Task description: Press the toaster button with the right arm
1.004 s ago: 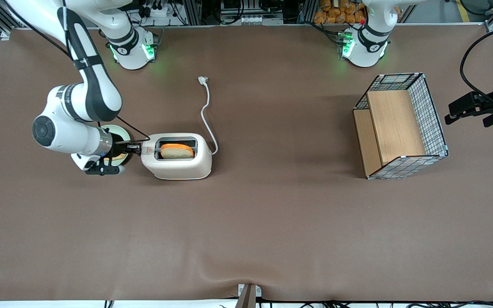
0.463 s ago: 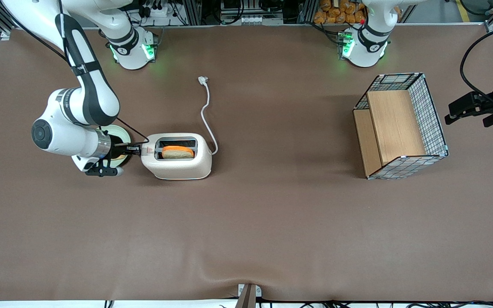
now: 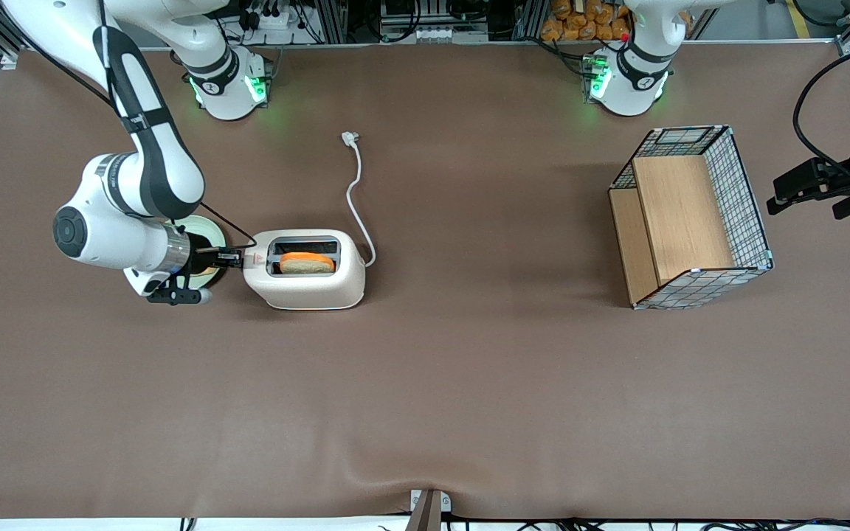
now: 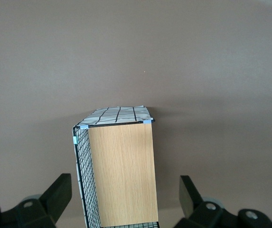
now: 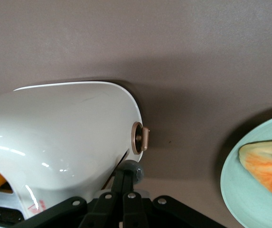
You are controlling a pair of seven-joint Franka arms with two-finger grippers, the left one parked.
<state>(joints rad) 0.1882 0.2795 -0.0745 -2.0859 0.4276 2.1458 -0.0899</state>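
On the brown counter [image 3: 469, 383], toward the working arm's end, the toaster [image 3: 305, 280] holds toast [image 3: 307, 262]. The tool [image 5: 125, 183], fingers closed together, presses on the grey button [image 5: 134, 171] at the toaster's short end, above a green plate [image 5: 249, 180]. The wire basket [image 3: 690, 217] stands well apart.

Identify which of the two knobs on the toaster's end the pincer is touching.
The grey round knob, not the brass dial beside it; the right arm's shut pincer rests against it.
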